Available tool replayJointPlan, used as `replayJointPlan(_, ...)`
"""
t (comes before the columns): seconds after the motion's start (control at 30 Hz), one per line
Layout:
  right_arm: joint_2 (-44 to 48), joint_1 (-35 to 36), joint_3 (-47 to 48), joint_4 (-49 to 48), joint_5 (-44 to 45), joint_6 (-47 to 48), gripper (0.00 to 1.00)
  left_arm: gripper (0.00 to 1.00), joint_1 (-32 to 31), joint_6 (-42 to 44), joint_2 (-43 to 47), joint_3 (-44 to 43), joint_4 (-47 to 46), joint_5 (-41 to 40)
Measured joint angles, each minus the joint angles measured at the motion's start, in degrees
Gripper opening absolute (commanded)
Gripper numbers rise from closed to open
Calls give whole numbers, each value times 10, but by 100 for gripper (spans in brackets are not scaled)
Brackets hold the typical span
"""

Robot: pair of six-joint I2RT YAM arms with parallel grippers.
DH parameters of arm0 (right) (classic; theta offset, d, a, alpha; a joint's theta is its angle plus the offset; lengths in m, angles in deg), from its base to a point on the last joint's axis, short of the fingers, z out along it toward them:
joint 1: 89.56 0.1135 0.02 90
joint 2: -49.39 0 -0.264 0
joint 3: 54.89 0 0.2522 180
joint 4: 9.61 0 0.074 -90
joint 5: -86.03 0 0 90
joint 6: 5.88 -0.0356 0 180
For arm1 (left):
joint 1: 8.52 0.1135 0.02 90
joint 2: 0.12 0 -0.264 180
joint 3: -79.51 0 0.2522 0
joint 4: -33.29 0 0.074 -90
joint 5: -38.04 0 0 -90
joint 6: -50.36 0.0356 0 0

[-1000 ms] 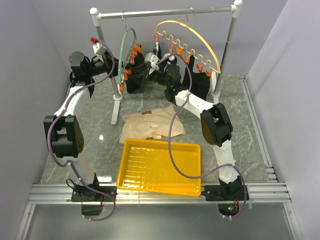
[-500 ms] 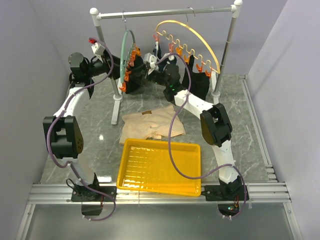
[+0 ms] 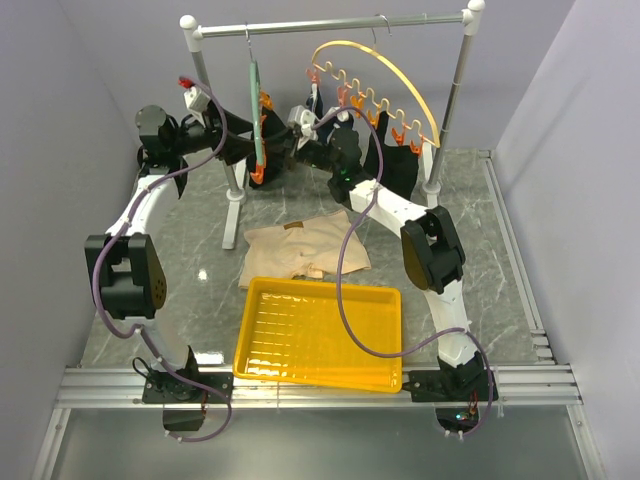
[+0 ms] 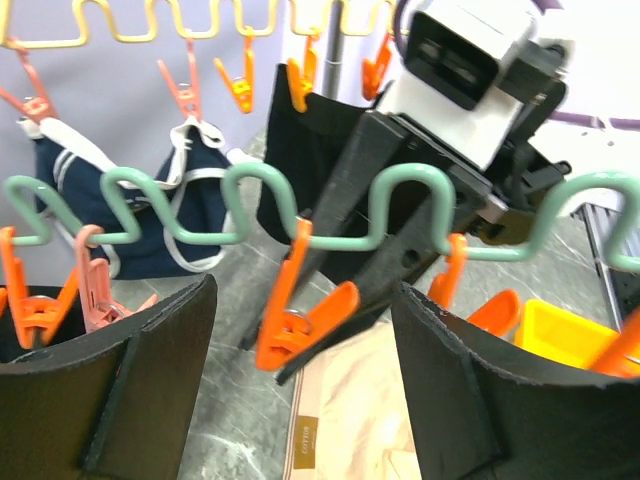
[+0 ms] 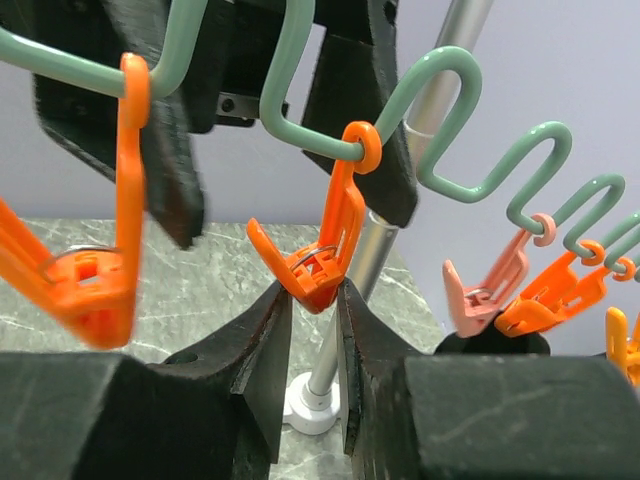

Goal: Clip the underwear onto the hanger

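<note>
my right gripper (image 5: 313, 296) is nearly closed, its fingers (image 5: 262, 345) pinching the lower end of one orange clip (image 5: 320, 255). the clip hangs by its ring from the hanger (image 3: 256, 100). my left gripper (image 4: 305, 292) stands wide and holds nothing. the hanger's wavy green wire runs across just beyond its fingers (image 4: 110, 390), and the pinched clip hangs in the gap, apart from both. the two grippers face each other from opposite sides of the hanger, which hangs from the rail (image 3: 330, 25), edge-on to the top camera. the underwear (image 3: 305, 245) lies rumpled on the table, below the hanger and nearer to my bases, well apart from both grippers. its near edge is just beside the far rim of the tray (image 3: 245, 330). it is not yet clipped.
</note>
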Motion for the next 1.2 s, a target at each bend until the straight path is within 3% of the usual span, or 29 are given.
replayJointPlan(0.23, 0, -3, -2, 0, 2, 0, 0, 79, 1, 19, 19, 3, 12, 27)
replayJointPlan(0.5, 1, -4, -3, 0, 1, -6, 0, 80, -2, 130, 32, 3, 80, 22)
replayJointPlan(0.87, 8, -4, -25, -3, 2, -6, 0, 74, -20, 183, 32, 3, 106, -3)
replayJointPlan(1.07, 8, -4, -25, -3, 4, -6, 0, 65, -30, 215, 31, 3, 124, -3)
replayJointPlan(1.2, 9, -4, -26, -3, 3, -6, 0, 47, -32, 221, 31, 3, 126, -8)
